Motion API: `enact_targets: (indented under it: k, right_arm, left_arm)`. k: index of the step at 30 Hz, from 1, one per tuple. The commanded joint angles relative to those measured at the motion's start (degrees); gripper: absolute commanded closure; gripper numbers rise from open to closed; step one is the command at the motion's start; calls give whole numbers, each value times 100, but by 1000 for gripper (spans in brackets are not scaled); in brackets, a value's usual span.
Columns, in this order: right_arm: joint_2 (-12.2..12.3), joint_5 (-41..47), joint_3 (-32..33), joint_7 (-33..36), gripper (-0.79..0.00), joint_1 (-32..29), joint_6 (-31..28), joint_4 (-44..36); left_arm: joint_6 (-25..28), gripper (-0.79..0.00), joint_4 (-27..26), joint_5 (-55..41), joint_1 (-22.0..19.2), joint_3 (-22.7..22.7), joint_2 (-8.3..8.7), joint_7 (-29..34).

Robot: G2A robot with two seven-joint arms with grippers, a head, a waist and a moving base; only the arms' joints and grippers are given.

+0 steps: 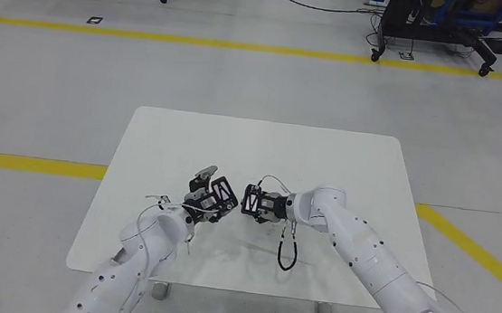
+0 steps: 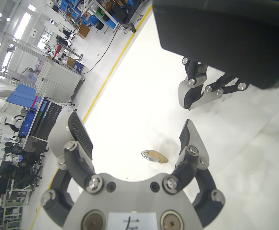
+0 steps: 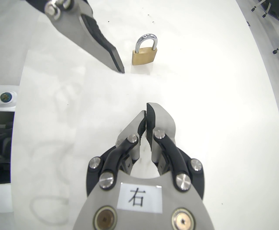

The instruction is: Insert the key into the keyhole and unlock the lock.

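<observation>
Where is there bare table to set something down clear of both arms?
The far half of the table, up to its far edge, is bare, corners included. Crowded: near-centre, where the left end effector and right end effector meet by the padlock, plus the black cable loop toward the near edge.

White table (image 1: 323, 163) with rounded corners, a brass padlock (image 3: 144, 55) with a silver shackle standing upright on its top, well in from the edges.
</observation>
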State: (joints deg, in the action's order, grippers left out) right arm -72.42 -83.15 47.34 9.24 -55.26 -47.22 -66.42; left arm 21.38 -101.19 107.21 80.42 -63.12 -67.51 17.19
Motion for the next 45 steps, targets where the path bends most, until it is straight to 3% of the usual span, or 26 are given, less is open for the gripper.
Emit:
enact_targets:
  k: [1,26,31,37,45]
  right_arm:
    - [42,-62,83,-51,0,-77,42,-14]
    - [495,-725,858,-1392,0,-783,-262,-457]
    - [489,-421,910,-1450,0,-797,-163,-556]
    - [478,-333,878,-1402,0,-846,55,-587]
    - [473,-270,870,-1355,0,-846,74,-581]
  left_arm:
    - [20,-785,87,87,-88,105,-18,64]
    - [18,-785,802,489,-507,778,-191,382]
    - [-293,-785,1002,513,-574,980,-271,425]
    - [-692,-785,590,16,-514,546,-270,390]
    - [-614,-785,-560,-493,180,-915,-57,99]
